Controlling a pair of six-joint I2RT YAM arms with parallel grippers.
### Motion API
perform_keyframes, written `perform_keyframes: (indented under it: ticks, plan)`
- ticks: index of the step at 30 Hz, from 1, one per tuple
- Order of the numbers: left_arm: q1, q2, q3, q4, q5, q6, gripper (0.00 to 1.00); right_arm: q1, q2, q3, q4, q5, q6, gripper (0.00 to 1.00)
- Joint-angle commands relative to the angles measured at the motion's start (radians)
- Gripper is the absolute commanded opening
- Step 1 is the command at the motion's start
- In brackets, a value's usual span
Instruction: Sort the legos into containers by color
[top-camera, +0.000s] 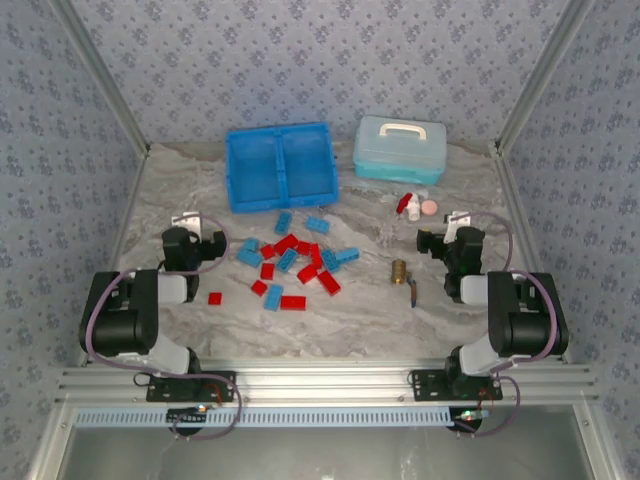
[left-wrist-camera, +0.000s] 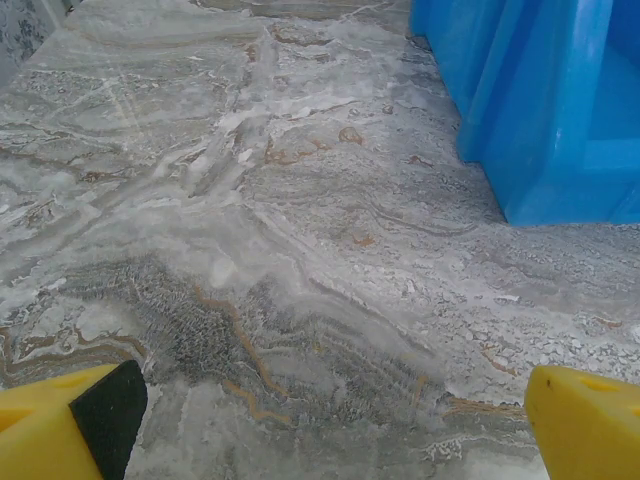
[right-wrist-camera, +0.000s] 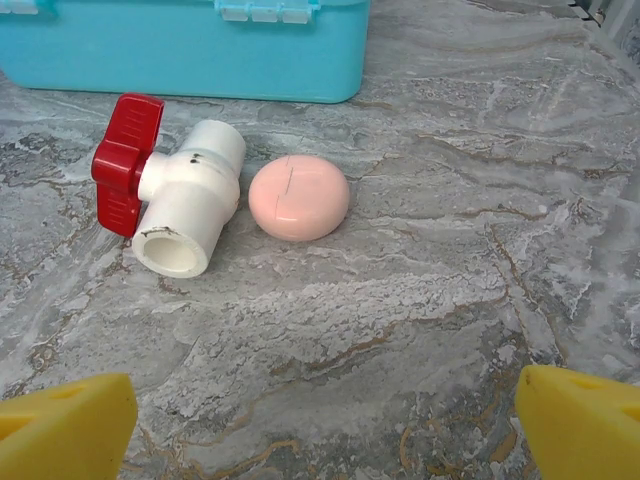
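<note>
Top external view puts the legos (top-camera: 290, 262) in a loose heap on the table (top-camera: 350, 310), just on the near side of the blue tray (top-camera: 232, 170), spilling a little past its right end. They are small rectangular bricks, bright red and light blue mixed together, many touching or lying at odd angles, with one red brick alone further to the near left of the tray. Both compartments of the tray look empty, so you have all the sorting ahead of you. The left gripper (left-wrist-camera: 320, 430) hangs off the tray's near left corner, its yellow fingers spread wide and holding nothing. The right gripper (right-wrist-camera: 320, 420) sits well to the right of the tray, equally wide and empty. Your main risk is the crowding: closing on a brick in the middle of the heap will likely catch or flick a neighbour of the other colour. The left fingers are also close to the tray wall and could shove it. Right of the tray lie a white valve (right-wrist-camera: 185, 205) with a red handle, a pink disc (right-wrist-camera: 299, 197) and a brass fitting (top-camera: 400, 270); don't mistake these for bricks.
</note>
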Motion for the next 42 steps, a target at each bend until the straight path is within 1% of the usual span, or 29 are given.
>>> perform_keyframes:
  ticks: [1, 19, 21, 24, 25, 26, 28, 30, 31, 32, 33, 35, 37, 38, 39, 41, 42]
  plan:
    - [0.007, 0.008, 0.024, 0.040, 0.021, -0.008, 0.99, 0.007, 0.012, 0.020, 0.023, 0.020, -0.014, 1.00]
    - [0.007, 0.008, 0.024, 0.040, 0.021, -0.008, 0.99, 0.007, 0.008, 0.017, 0.027, 0.015, -0.013, 1.00]
    - [0.008, 0.007, 0.024, 0.040, 0.021, -0.006, 0.99, 0.010, -0.032, 0.048, -0.063, 0.016, -0.020, 1.00]
    - [0.008, 0.005, 0.027, 0.031, 0.023, -0.005, 0.99, 0.025, -0.148, 0.169, -0.369, 0.087, 0.024, 1.00]
    - [0.004, -0.001, 0.035, 0.014, 0.024, 0.000, 0.99, 0.023, -0.185, 0.192, -0.425, 0.103, 0.069, 1.00]
    - [-0.002, -0.013, 0.041, -0.009, 0.027, 0.011, 0.99, 0.020, -0.226, 0.219, -0.492, 0.111, 0.162, 1.00]
    - [-0.029, -0.056, 0.040, -0.042, 0.003, 0.039, 0.99, 0.021, -0.282, 0.305, -0.676, 0.059, 0.272, 1.00]
    - [-0.045, -0.117, 0.002, -0.021, -0.043, 0.038, 0.99, 0.041, -0.295, 0.399, -0.848, 0.035, 0.366, 1.00]
    - [-0.049, -0.163, -0.012, -0.026, -0.061, 0.035, 0.99, 0.050, -0.290, 0.452, -0.916, 0.001, 0.387, 1.00]
    - [-0.057, -0.234, -0.015, -0.068, -0.089, 0.032, 0.99, 0.070, -0.283, 0.488, -0.968, -0.027, 0.399, 1.00]
    - [-0.067, -0.313, 0.002, -0.150, -0.113, 0.015, 0.99, 0.107, -0.269, 0.537, -1.027, -0.040, 0.403, 1.00]
    - [-0.079, -0.455, 0.059, -0.314, -0.131, -0.041, 0.99, 0.186, -0.227, 0.636, -1.124, -0.038, 0.392, 1.00]
    - [-0.096, -0.555, 0.158, -0.512, -0.129, -0.113, 0.99, 0.261, -0.148, 0.752, -1.228, -0.045, 0.378, 1.00]
    - [-0.106, -0.579, 0.212, -0.594, -0.107, -0.139, 0.99, 0.289, -0.101, 0.802, -1.265, -0.060, 0.369, 1.00]
    - [-0.120, -0.592, 0.274, -0.691, -0.064, -0.157, 0.99, 0.318, -0.052, 0.887, -1.308, -0.081, 0.352, 1.00]
    - [-0.152, -0.594, 0.384, -0.851, 0.046, -0.150, 0.99, 0.382, 0.055, 0.987, -1.361, -0.103, 0.310, 1.00]
    - [-0.176, -0.588, 0.436, -0.933, 0.116, -0.125, 0.99, 0.418, 0.103, 1.042, -1.395, -0.104, 0.287, 1.00]
